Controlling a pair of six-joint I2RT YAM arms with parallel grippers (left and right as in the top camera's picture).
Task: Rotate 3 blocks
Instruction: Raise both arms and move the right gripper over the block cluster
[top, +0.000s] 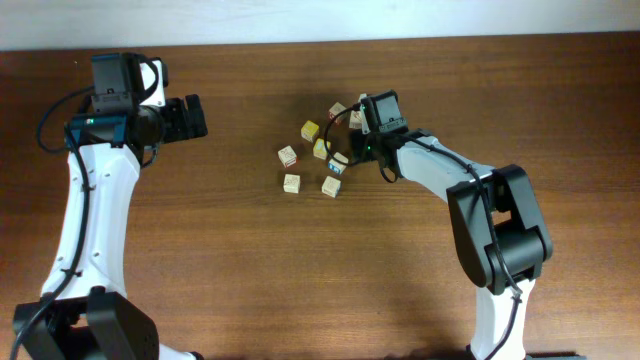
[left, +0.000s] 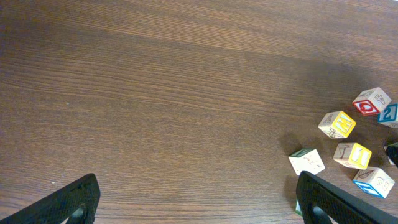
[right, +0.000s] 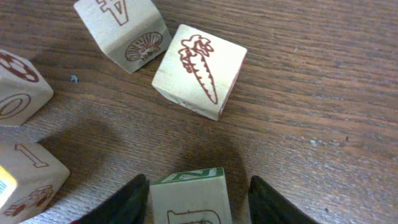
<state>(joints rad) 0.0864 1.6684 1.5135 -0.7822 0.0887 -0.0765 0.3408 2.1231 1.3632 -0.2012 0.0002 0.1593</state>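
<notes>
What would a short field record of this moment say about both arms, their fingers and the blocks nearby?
left gripper: open, over bare table, away from the cluster
right gripper: low among the cubes, fingers either side of green-lettered block, gap on one side
carrot block: flat on the table, apart from green-lettered block
red-marked block: at the cluster's edge, untouched

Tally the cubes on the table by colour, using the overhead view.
Yellow-topped cubes: 2
Cream cubes without yellow: 6
Total: 8 seen. Another may be hidden beside the right arm.
</notes>
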